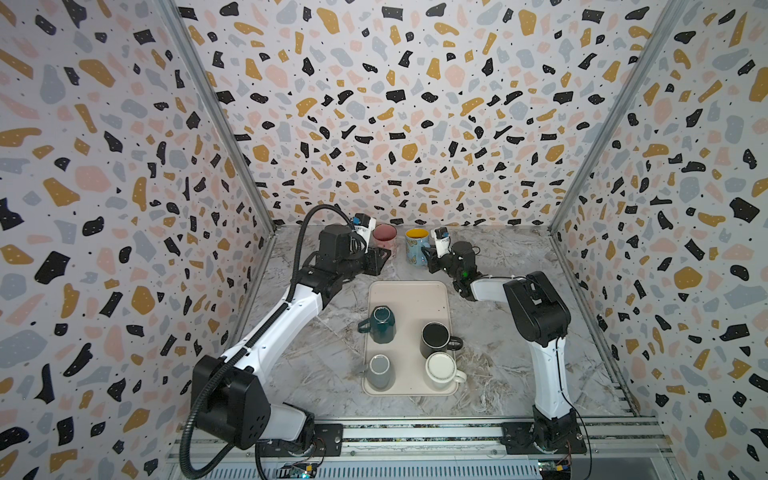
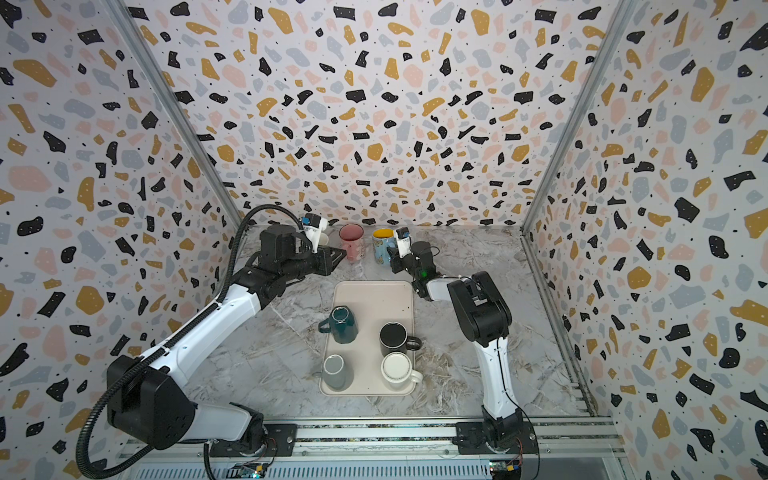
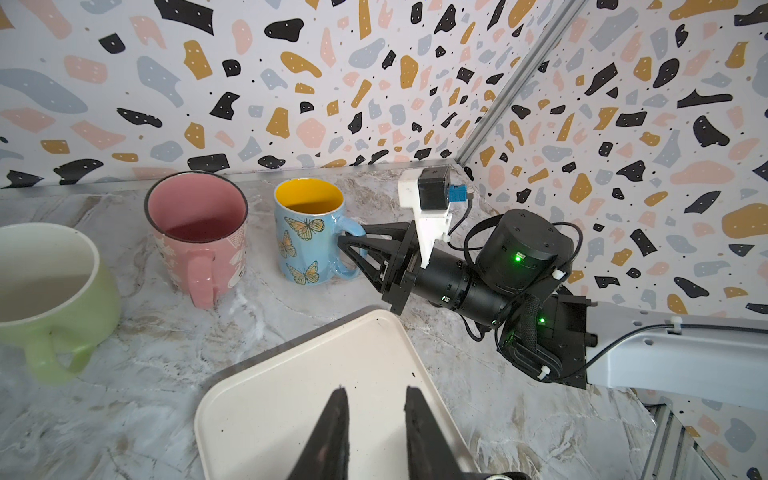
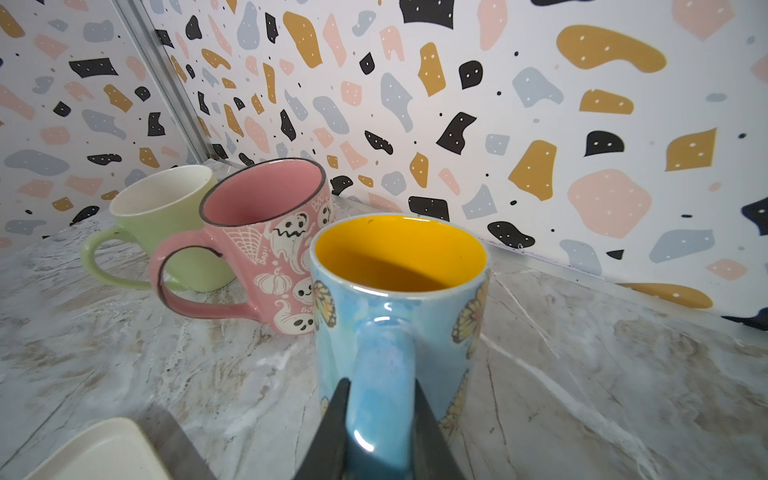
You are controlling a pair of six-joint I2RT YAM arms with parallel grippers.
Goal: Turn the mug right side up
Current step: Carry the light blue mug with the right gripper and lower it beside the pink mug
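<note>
A blue butterfly mug (image 1: 415,246) (image 2: 381,245) (image 3: 305,237) (image 4: 399,291) with a yellow inside stands mouth up on the marble table near the back wall. My right gripper (image 1: 428,254) (image 2: 392,257) (image 3: 351,249) (image 4: 380,399) is shut on its handle, one finger on each side. My left gripper (image 1: 380,261) (image 2: 337,255) (image 3: 374,399) hovers open and empty over the far corner of the cream tray (image 3: 270,415), just in front of the mugs.
A pink ghost mug (image 1: 384,239) (image 3: 197,232) (image 4: 266,232) and a pale green mug (image 3: 45,291) (image 4: 166,208) stand upright left of the blue one. The tray (image 1: 409,299) (image 2: 374,295) carries several mugs that look bottom up: teal (image 1: 380,324), black (image 1: 434,338), grey (image 1: 379,370), white (image 1: 441,370).
</note>
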